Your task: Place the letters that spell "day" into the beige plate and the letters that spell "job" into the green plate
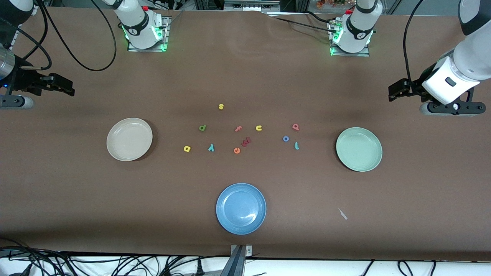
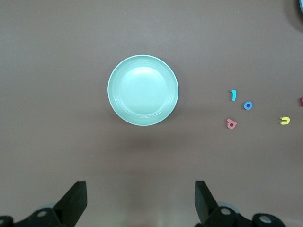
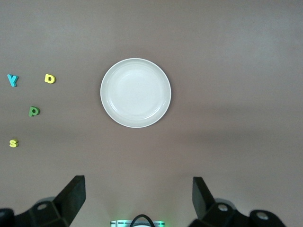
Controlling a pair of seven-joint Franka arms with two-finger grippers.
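Nothing has been sorted yet: the round cream-beige plate (image 1: pixel 129 138) toward the right arm's end of the desk and the round pale mint-green plate (image 1: pixel 359 149) toward the left arm's end both lie bare, and all six wanted letters sit on the brown desk (image 1: pixel 245 69) between them.

The split in the letters matches the split in the arms. The olive-green foam d (image 1: pixel 202 127), the yellow foam a (image 1: pixel 187 148) and the teal foam y (image 1: pixel 210 147) form a loose cluster on the beige plate's side of the middle. The pinkish-red foam b (image 1: pixel 295 126), the blue foam ring o (image 1: pixel 285 138) and the teal hook-shaped j (image 1: pixel 296 145) cluster close together on the green plate's side, the o just beside the j.

The right claw (image 1: pixel 63 86) hangs over the desk edge at its own end, jaws spread wide and holding nothing; its wrist view shows the d, a, y group off to the left of the beige plate. The left claw (image 1: pixel 397 90) hangs likewise at its end, jaws wide and empty, with the b, o, j group lying to the right of the green plate in its wrist view.

So each arm is plainly the nearer one for its own word. The j's long axis runs roughly toward the front camera, which I judge calls for jaws closing across that stem
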